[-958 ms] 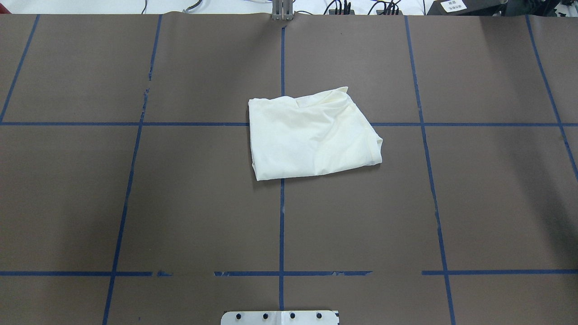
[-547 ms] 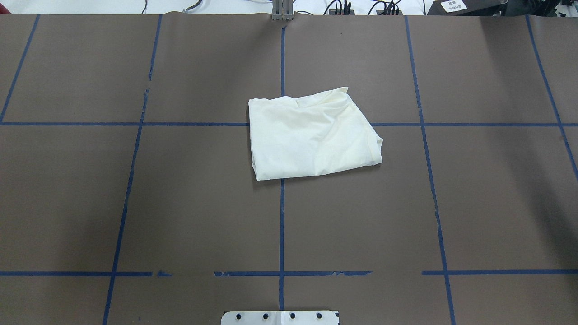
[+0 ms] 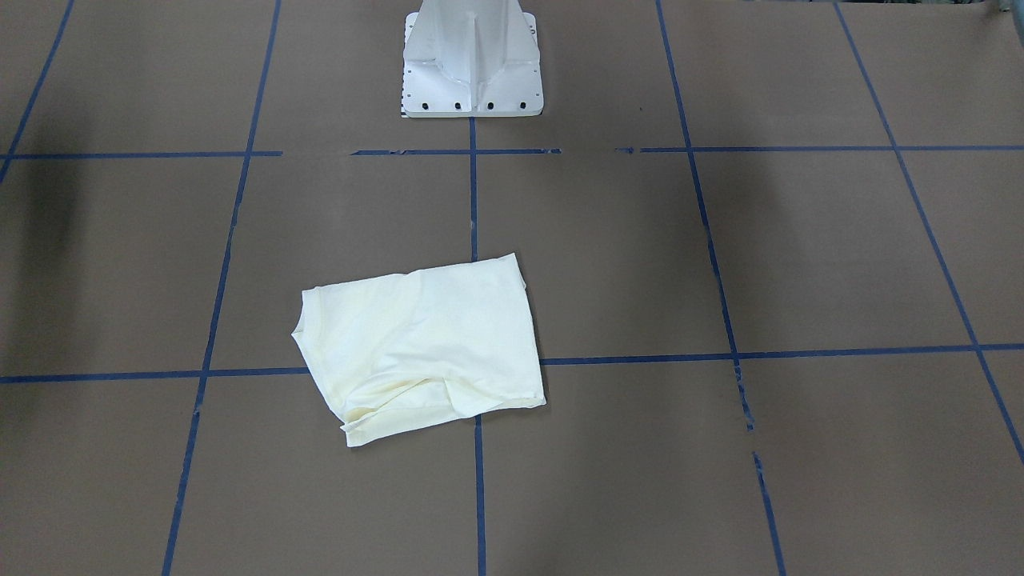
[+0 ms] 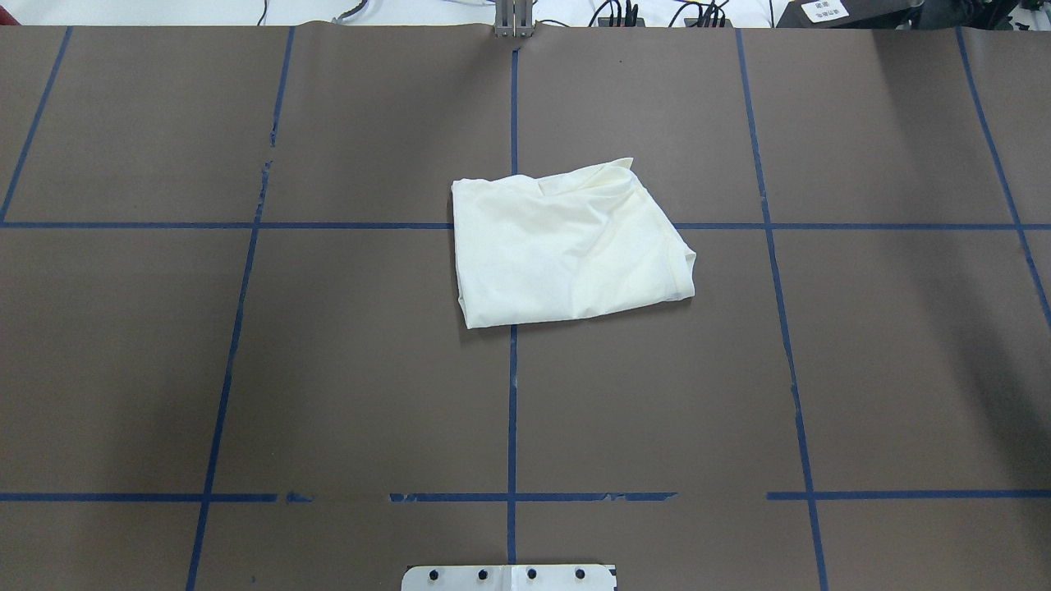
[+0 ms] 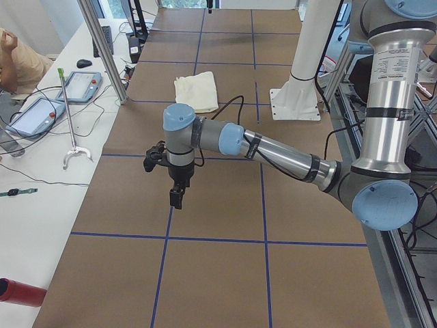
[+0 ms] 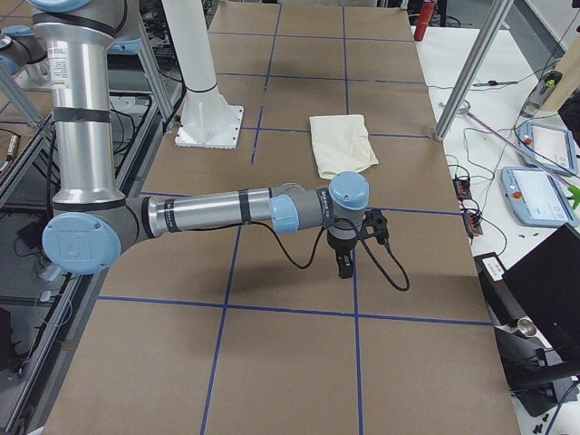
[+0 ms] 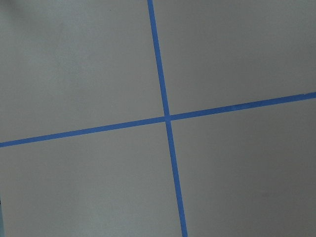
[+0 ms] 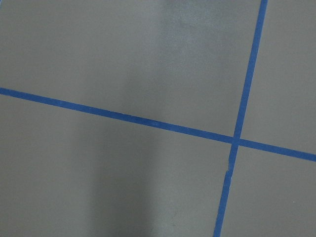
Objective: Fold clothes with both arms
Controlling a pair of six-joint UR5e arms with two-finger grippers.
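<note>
Folded T-shirt mid-desk, an arm out over each end

The T-shirt (image 4: 566, 250) lies on the desk (image 4: 246, 369) over a crossing of tape lines (image 4: 512, 394), mostly on the robot's right of the centre line. The pedestal (image 3: 472, 56) stands on that line at the robot's edge, well apart from the shirt. The left gripper (image 5: 176, 198) hangs over the desk's left end and the right gripper (image 6: 345, 265) over its right end, both far from the shirt.

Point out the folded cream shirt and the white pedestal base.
folded cream shirt (image 4: 566, 254): overhead exterior view, middle of top layer.
white pedestal base (image 3: 473, 64): exterior front-facing view, central rib.
</note>
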